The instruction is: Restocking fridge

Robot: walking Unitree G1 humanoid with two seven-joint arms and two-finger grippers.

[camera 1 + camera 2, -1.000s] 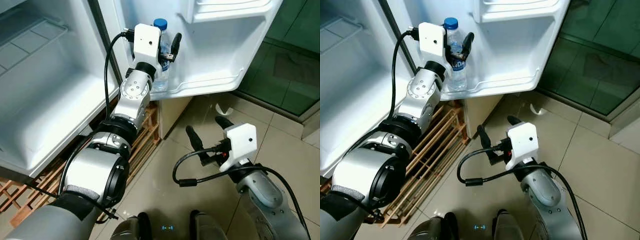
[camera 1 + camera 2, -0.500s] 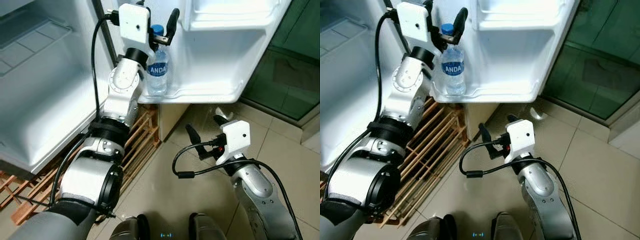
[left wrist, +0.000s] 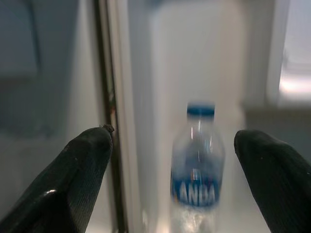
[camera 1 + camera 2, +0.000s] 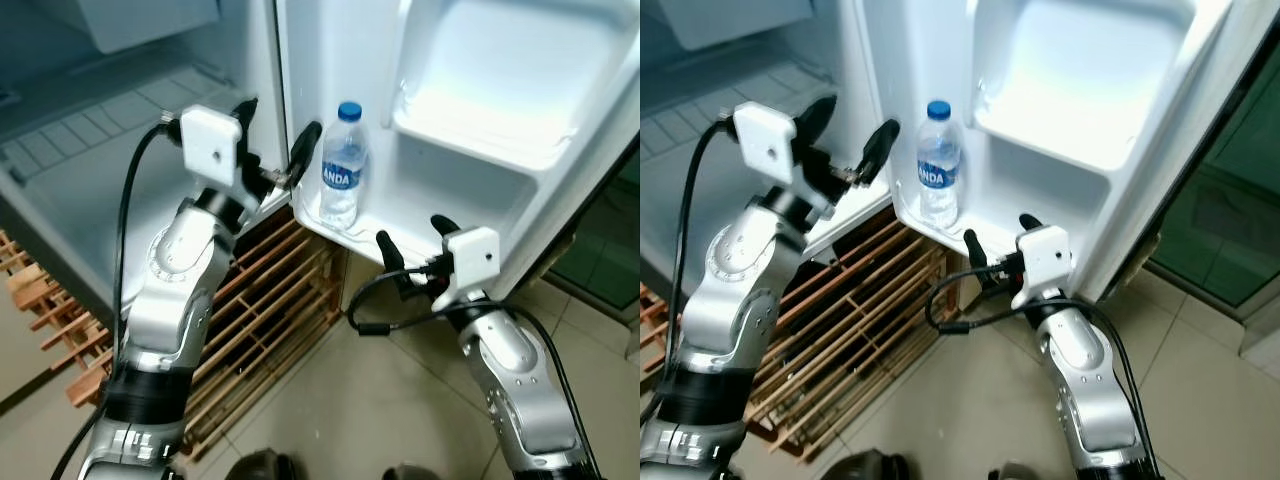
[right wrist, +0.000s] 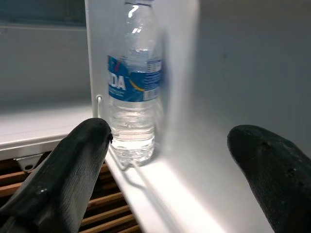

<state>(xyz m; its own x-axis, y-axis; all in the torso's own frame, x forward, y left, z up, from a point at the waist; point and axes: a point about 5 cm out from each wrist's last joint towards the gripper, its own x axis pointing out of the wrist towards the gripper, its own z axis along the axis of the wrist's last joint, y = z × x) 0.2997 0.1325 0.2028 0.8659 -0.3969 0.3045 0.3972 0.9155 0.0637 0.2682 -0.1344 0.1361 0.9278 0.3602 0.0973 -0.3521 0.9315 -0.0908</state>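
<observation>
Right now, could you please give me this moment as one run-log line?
water bottle: upright on lower door shelf, free | left gripper: open, beside bottle | right gripper: open, at shelf's front edge

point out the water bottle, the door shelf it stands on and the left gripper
water bottle (image 4: pixel 341 178): left eye view, on its blue label
door shelf (image 4: pixel 400 232): left eye view, on a bare part of the shelf floor
left gripper (image 4: pixel 275 139): left eye view, midway between its fingertips

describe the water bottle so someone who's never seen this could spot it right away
Start at the open fridge door, then drop to its lowest shelf. The water bottle stands upright at that shelf's hinge-side end: clear plastic, blue cap, blue label, the only item on the white door.
</observation>
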